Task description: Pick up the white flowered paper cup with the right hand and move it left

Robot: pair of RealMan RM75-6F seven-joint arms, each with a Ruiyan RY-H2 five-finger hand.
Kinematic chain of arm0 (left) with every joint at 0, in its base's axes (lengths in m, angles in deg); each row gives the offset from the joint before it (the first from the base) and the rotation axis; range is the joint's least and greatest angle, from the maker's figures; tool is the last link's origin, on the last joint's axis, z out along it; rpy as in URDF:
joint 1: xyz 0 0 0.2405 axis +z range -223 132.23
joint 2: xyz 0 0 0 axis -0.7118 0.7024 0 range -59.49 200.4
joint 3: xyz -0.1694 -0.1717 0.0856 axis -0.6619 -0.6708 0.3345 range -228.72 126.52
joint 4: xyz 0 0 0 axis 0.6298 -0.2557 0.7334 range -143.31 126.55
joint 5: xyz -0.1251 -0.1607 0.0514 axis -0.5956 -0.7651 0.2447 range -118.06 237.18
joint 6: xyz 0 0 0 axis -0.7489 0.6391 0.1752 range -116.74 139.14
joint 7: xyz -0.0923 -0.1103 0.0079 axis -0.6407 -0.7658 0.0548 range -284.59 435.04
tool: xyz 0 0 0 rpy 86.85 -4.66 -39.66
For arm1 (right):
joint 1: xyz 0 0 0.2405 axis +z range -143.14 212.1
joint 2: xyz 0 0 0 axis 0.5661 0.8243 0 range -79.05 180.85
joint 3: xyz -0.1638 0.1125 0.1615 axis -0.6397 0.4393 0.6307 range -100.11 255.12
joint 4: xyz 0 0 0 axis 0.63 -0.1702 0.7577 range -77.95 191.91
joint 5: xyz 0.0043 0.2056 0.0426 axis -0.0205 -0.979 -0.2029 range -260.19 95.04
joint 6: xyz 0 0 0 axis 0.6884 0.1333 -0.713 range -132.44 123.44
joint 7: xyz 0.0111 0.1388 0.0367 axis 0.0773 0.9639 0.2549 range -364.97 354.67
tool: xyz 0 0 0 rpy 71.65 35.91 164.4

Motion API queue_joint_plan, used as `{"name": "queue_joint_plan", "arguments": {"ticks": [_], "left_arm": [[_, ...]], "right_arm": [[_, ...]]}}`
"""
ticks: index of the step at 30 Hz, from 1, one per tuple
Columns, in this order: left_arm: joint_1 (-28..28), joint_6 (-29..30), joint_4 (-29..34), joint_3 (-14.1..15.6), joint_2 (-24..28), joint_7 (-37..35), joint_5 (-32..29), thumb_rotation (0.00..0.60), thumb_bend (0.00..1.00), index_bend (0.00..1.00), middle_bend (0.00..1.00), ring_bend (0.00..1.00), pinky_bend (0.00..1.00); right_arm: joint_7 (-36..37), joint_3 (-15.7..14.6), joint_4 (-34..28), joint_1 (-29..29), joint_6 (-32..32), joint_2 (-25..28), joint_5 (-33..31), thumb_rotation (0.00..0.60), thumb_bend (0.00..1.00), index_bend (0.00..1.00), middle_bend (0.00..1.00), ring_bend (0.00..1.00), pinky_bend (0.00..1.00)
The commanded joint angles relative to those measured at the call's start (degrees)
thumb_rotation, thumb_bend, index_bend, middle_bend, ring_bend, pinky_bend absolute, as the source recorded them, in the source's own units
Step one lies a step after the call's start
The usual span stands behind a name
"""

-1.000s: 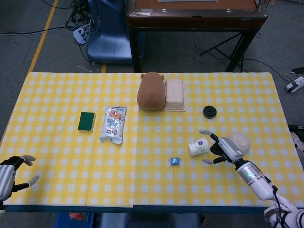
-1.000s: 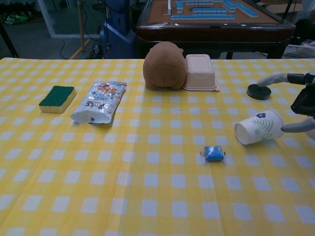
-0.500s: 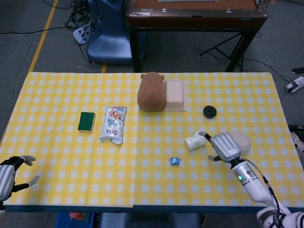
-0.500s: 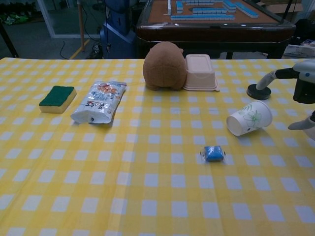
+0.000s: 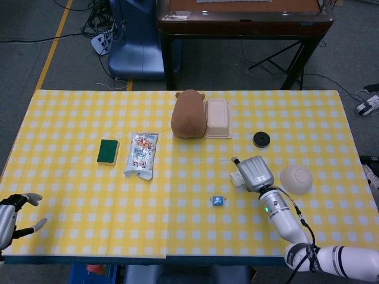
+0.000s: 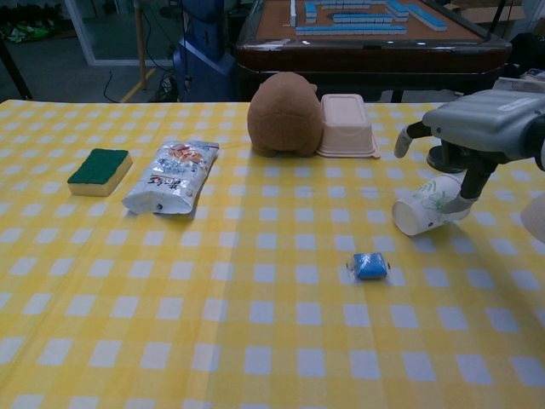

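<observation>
The white flowered paper cup (image 6: 423,209) lies on its side on the yellow checked cloth, mouth toward the right. In the head view only its base end (image 5: 237,177) shows from under my right hand (image 5: 256,172). In the chest view my right hand (image 6: 487,123) hangs palm-down just above the cup. One finger (image 6: 466,192) reaches down against the cup's open end. The thumb (image 6: 405,140) sticks out to the left, clear of the cup. Nothing lifts the cup. My left hand (image 5: 13,215) rests open at the table's near-left edge.
A blue wrapped candy (image 6: 370,266) lies just in front of the cup. An upturned pale bowl (image 5: 296,179) sits right of my hand, a black disc (image 5: 261,139) behind it. Further back stand a brown plush (image 5: 188,113) and beige box (image 5: 217,118). A snack bag (image 5: 141,154) and green sponge (image 5: 108,151) lie left.
My right hand has swung left and come over the cup, turning palm-down. The cup has shifted a little to the left and back. The left hand stays put.
</observation>
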Motion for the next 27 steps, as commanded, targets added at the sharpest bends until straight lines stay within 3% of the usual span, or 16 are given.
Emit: {"name": "queue_joint_plan", "arguments": {"ticks": [1,16,27], "left_arm": [[0.1,0.1,0.0,-0.1,0.1,-0.2,-0.1,0.600,0.00,0.50,0.48,0.39,0.47],[0.2,0.4,0.1,-0.2,0.4,-0.7,0.0,0.600,0.00,0.50,0.48,0.39,0.47],[0.3,0.4,0.1,-0.2,0.5,-1.2,-0.1,0.600,0.00,0.50,0.48,0.39,0.47]], "right_arm": [[-1.8,-0.3,0.3,1.5,0.1,-1.0,-2.1,0.600,0.02,0.25,1.00,1.00,1.00],[-7.7,-2.7,2.3,6.4,-2.1,-4.0,-10.6,0.600,0.02,0.31,1.00,1.00,1.00],[-9.8,-3.9,5.8,9.1,-3.3,-7.4,-13.2,0.600,0.03,0.33,1.00,1.00,1.00]]}}
